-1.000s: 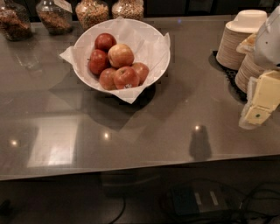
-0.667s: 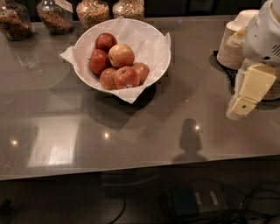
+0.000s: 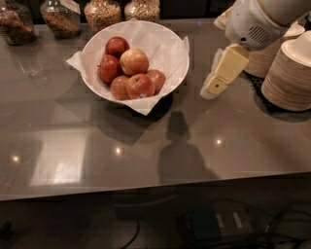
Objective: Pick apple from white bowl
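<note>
Grey table: the gripper hangs right of the white bowl, empty, fully open. The pale yellow-orange apple tops red apples.

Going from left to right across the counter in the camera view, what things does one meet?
The white bowl with the pale apple inside → gripper, hanging above the counter right of the bowl → stacked beige bowls.

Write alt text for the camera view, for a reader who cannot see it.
The gripper hangs above a grey counter, to the right of a white bowl holding darker red apples and one paler apple on top. Stacked beige bowls stand at right, jars along the back.
</note>
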`<state>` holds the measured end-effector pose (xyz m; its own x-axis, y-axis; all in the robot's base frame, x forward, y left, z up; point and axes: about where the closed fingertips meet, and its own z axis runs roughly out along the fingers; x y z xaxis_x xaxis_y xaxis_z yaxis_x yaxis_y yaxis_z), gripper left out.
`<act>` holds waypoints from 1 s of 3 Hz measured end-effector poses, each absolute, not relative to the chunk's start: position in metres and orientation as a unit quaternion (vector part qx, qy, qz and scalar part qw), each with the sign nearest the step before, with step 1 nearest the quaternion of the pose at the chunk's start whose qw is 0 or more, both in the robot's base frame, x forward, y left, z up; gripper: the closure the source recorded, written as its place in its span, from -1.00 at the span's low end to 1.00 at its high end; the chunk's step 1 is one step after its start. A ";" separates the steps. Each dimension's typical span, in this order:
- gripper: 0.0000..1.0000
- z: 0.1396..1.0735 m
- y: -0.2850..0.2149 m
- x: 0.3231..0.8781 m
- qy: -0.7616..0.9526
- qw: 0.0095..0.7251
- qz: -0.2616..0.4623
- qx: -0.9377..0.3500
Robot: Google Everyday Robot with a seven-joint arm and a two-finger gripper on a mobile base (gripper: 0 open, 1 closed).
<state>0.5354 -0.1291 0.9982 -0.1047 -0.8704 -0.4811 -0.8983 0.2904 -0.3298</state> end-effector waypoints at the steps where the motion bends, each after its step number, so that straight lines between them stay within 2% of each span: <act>1: -1.00 1.004 -0.092 0.570 0.742 0.335 0.053 -0.579; 3: -1.00 0.996 -0.014 0.629 0.742 0.341 0.144 -0.559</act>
